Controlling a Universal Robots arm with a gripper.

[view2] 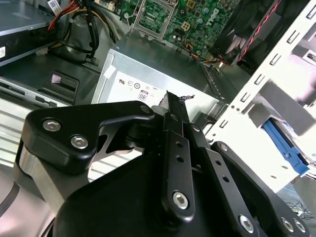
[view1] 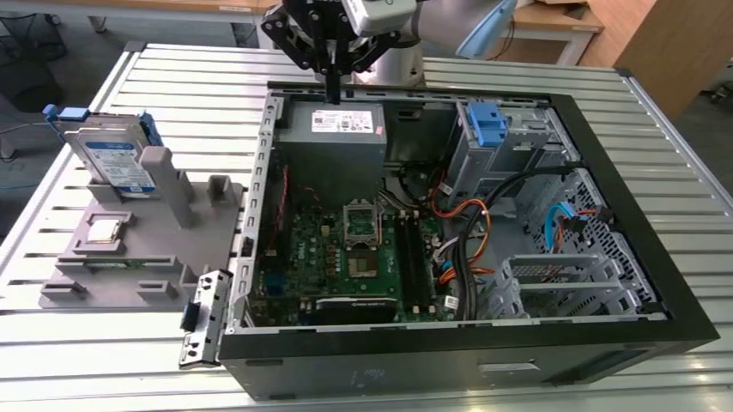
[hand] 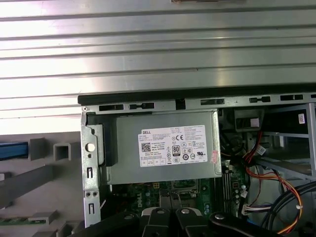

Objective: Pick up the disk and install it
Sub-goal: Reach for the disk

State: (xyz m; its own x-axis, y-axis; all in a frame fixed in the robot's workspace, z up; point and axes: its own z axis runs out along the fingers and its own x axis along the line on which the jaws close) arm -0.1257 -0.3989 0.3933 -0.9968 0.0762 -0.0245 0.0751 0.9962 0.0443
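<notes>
The disk (view1: 115,159), a silver-grey drive with a white-and-blue label in a blue carrier, stands on edge in the grey fixture (view1: 172,249) at the exterior view's left, outside the computer case. A blue strip of its carrier (hand: 11,150) shows in the first wrist view. My gripper (view1: 333,88) hangs over the back of the open case, just above the grey power supply (view1: 332,129), well apart from the disk. Its black fingers (view2: 173,128) are pressed together and hold nothing.
The open black computer case (view1: 641,257) lies on a slatted metal table (view1: 172,77). Inside are the motherboard (view1: 355,249), bundled cables (view1: 458,215), a metal drive cage (view1: 572,275) and a lone blue bracket (view1: 487,124). A small square chip (view1: 106,230) rests on the fixture.
</notes>
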